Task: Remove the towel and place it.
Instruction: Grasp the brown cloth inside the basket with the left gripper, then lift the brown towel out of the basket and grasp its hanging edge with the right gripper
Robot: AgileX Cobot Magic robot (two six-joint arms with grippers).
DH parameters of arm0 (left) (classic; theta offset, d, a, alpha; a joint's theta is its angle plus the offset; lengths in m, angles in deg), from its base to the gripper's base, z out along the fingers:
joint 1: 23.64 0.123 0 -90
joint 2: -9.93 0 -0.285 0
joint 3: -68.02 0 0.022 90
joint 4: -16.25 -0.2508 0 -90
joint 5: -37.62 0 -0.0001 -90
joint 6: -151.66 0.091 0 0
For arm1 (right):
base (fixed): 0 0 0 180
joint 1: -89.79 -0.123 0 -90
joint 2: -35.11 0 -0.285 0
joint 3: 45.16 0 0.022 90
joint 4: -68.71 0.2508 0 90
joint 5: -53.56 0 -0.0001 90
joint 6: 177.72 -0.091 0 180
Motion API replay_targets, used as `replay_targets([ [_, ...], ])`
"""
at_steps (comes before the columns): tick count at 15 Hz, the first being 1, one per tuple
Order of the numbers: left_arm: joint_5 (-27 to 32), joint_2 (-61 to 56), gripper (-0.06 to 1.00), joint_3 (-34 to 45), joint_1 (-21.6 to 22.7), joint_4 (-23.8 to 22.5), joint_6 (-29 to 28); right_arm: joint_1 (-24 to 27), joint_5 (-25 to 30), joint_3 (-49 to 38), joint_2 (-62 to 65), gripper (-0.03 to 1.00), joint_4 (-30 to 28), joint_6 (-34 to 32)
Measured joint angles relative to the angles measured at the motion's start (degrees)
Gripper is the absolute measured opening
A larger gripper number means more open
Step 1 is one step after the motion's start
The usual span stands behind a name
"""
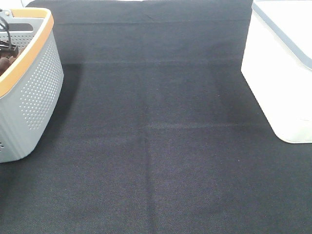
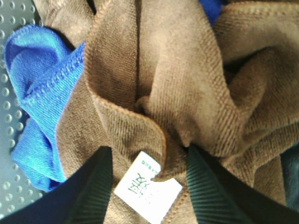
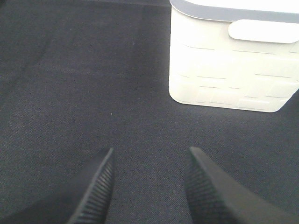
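Left wrist view: the left gripper [image 2: 148, 156] is holding its jaws wide apart around the brown towel [image 2: 187, 93], not pinching yet. The towel is lying in the gray basket [image 1: 39, 87] at ten o'clock. The right gripper [image 3: 149, 156] is gaping too. Lifting and placing are both waiting, I think.

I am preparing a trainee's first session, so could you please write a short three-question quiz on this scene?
1. True or false: the fingers of the left gripper stand open on either side of a fold of the brown terry towel.
2. Which item lies against that towel in the left wrist view? A) a red sponge B) a blue stitched-edge cloth C) a yellow plastic cup
3. What does the right gripper hold above the black fabric table cover?

Key: 1 true; 2 B; 3 nothing, its fingers are open and empty.
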Motion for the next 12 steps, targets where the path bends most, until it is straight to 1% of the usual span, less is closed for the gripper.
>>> replay_targets([
  [4,0.00,0.06,0.48,0.00,0.00,0.34,-1.60,0.00,0.00,0.00,0.00,0.46,0.00,0.00],
  [7,0.00,0.11,0.48,0.00,0.00,3.32,-1.66,0.00,0.00,0.00,0.00,0.46,0.00,0.00],
  [11,-1.55,0.11,0.48,0.00,0.00,4.30,-1.78,0.00,0.00,0.00,0.00,0.46,0.00,0.00],
  [12,-1.83,0.11,0.47,0.00,0.00,4.35,-1.89,0.00,0.00,0.00,0.00,0.46,0.00,0.00],
])
